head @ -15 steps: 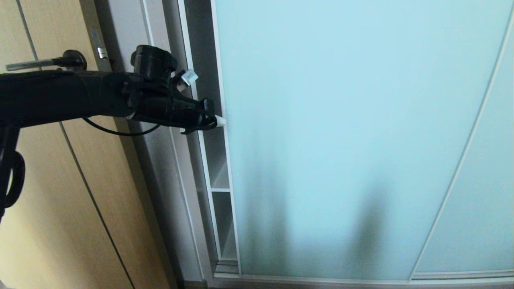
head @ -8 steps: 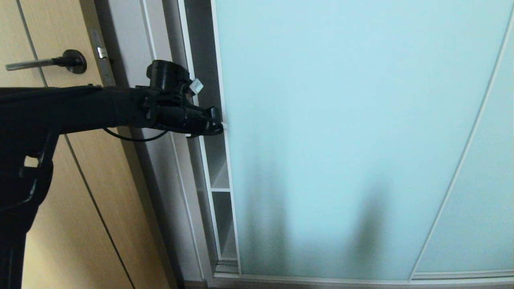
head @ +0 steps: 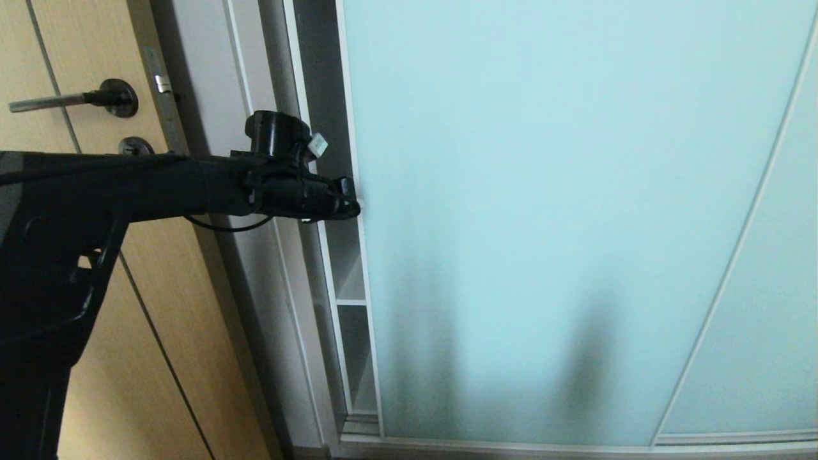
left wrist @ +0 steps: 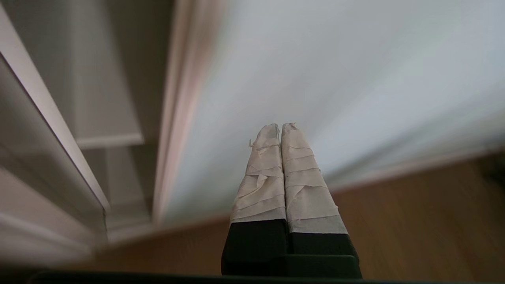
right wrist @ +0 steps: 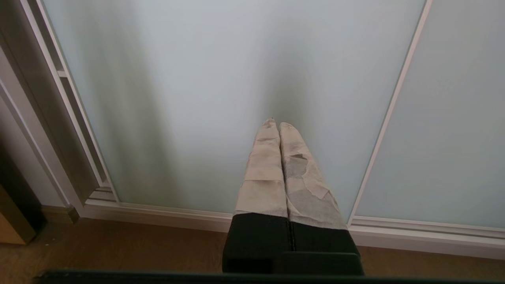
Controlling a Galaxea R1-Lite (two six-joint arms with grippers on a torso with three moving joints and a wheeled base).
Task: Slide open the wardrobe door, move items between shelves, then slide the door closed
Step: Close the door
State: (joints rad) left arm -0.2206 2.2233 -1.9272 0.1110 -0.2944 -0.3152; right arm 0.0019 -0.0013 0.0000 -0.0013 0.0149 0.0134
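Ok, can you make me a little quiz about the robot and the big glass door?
1. True or false: the left pincer has its fingers pressed together.
2. Which part of the sliding wardrobe door does the left pincer reach? A) its left edge B) its middle C) its bottom rail
3. What can you see through the narrow gap left of that door?

Key:
1. True. The taped fingers touch each other and hold nothing.
2. A. The tip is at the door's left frame edge.
3. White shelves inside the wardrobe. No clothes show in the gap.
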